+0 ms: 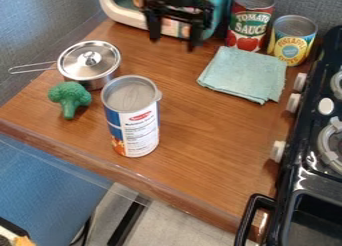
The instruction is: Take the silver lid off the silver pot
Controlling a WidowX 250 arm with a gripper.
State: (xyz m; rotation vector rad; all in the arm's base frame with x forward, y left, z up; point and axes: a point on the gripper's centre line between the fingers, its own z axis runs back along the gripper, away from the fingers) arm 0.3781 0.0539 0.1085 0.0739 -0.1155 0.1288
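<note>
My gripper (174, 39) hangs over the back of the counter, its two fingers apart with nothing held between them. To its left and nearer the camera stands the silver pot (100, 83), its wire handle pointing left. The silver lid (89, 61), with a small knob at its centre, rests on top of the pot and covers its opening.
A tall can (141, 132) stands close to the pot's right, green broccoli (69, 97) in front of it. A folded cloth (244, 74), tomato can (250, 21) and yellow can (292, 39) are at the back right. The stove (320, 165) borders the right side.
</note>
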